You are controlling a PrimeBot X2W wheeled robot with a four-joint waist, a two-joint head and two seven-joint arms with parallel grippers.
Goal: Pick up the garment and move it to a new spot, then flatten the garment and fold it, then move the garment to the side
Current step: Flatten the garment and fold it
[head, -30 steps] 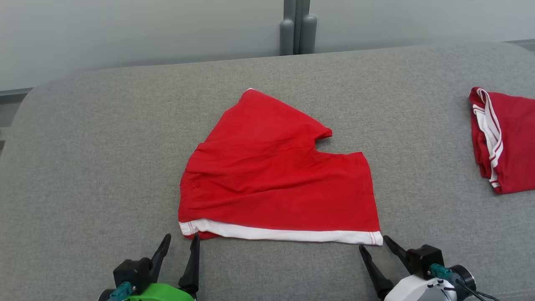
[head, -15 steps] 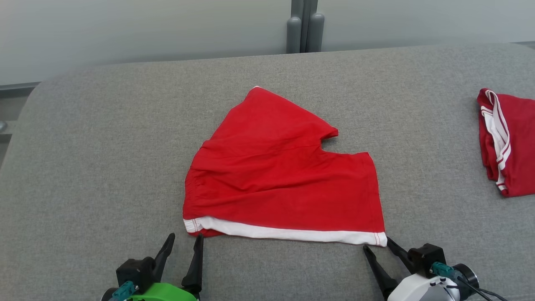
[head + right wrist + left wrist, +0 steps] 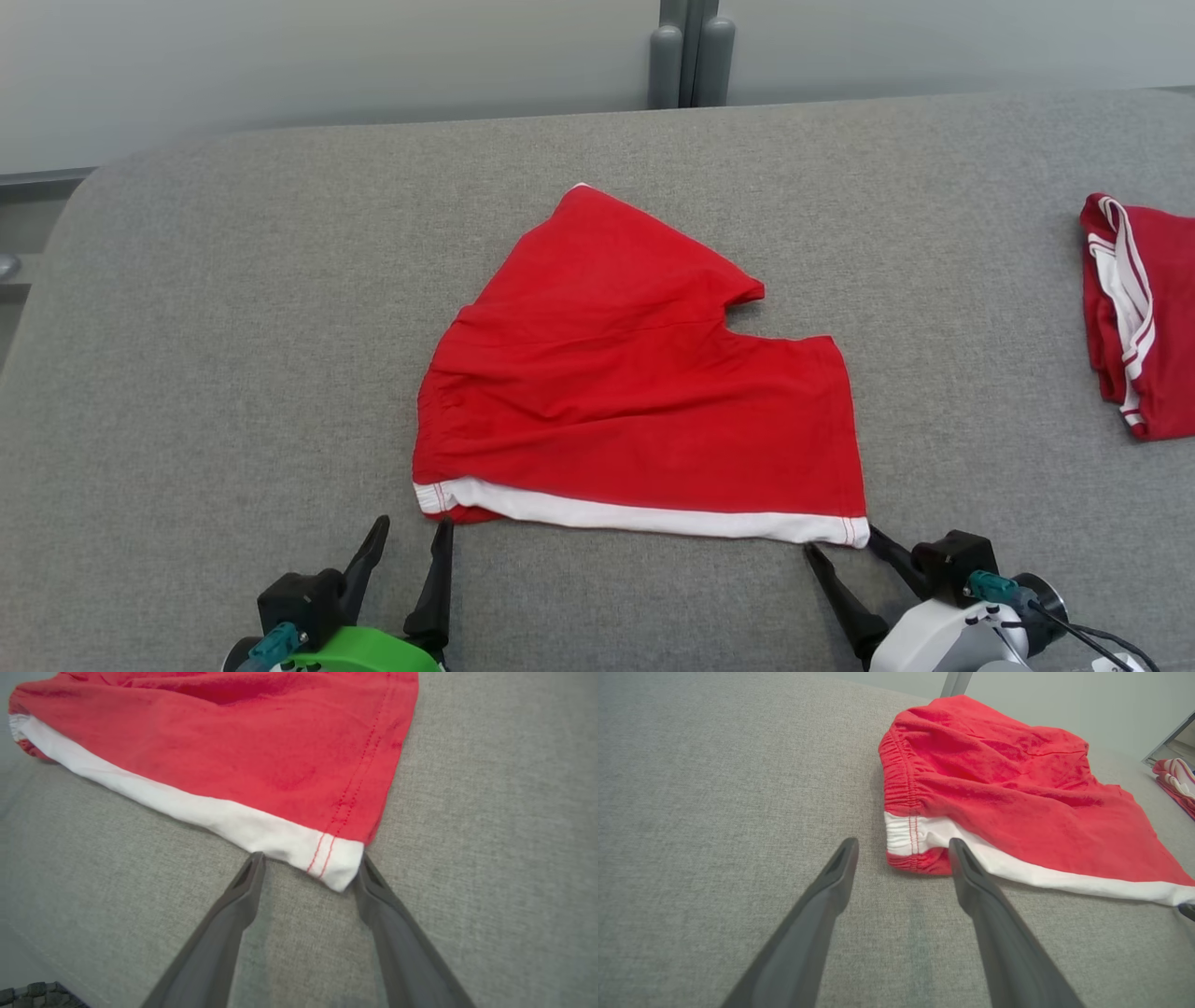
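The garment (image 3: 635,392) is a pair of red shorts with a white band, lying fairly flat mid-cushion, the band along its near edge. My left gripper (image 3: 414,523) stands open just before the near left corner. In the left wrist view that gripper (image 3: 902,842) has the garment's (image 3: 1017,798) band end right ahead of its fingertips. My right gripper (image 3: 840,539) is open at the near right corner. In the right wrist view the garment's (image 3: 261,742) white corner tip sits between the tips of the gripper (image 3: 310,857), against the right finger. Nothing is gripped.
The grey cushion (image 3: 215,355) stretches wide to the left and behind the shorts. A second red and white garment (image 3: 1144,308) lies folded at the right edge, also seen far right (image 3: 1176,777). A grey post (image 3: 691,51) stands behind the cushion.
The whole picture has shifted a little to the right, so the camera moved. Both grippers stay at the garment's near corners, and the garment lies as before.
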